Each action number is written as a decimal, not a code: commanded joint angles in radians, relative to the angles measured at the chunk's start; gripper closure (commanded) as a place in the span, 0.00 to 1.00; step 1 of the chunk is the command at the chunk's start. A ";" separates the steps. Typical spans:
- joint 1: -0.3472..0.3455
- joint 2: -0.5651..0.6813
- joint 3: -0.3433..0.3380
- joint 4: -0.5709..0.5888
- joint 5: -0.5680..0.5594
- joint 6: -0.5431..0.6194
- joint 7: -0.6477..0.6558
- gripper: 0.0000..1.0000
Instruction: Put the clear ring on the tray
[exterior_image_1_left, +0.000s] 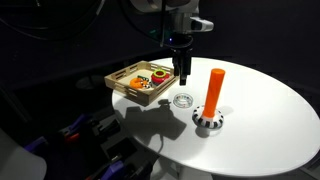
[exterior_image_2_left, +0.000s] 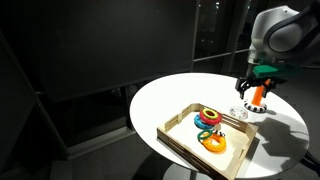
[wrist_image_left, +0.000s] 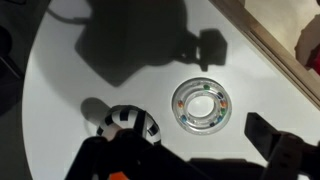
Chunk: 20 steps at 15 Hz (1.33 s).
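Note:
The clear ring (wrist_image_left: 202, 106) lies flat on the white table, with small coloured beads inside it. It also shows in an exterior view (exterior_image_1_left: 182, 100), between the tray and the orange peg (exterior_image_1_left: 214, 88). The light-wood tray (exterior_image_1_left: 115, 84) holds several coloured rings and also shows in an exterior view (exterior_image_2_left: 190, 152). My gripper (exterior_image_1_left: 184, 70) hangs above the table just behind the clear ring, open and empty. In the wrist view its fingers (wrist_image_left: 190, 150) are spread wide, with the ring just beyond them.
A black-and-white checkered ring (wrist_image_left: 130, 125) sits at the base of the orange peg (exterior_image_2_left: 258, 95), close beside the clear ring. The tray's rim (wrist_image_left: 270, 45) runs past the ring on the other side. The round white table (exterior_image_1_left: 260, 130) ends in darkness.

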 joint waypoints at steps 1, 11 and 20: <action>0.006 0.073 -0.031 0.027 0.004 0.018 0.030 0.00; 0.028 0.211 -0.095 0.102 0.005 0.047 0.080 0.00; 0.055 0.263 -0.110 0.141 0.004 0.049 0.115 0.00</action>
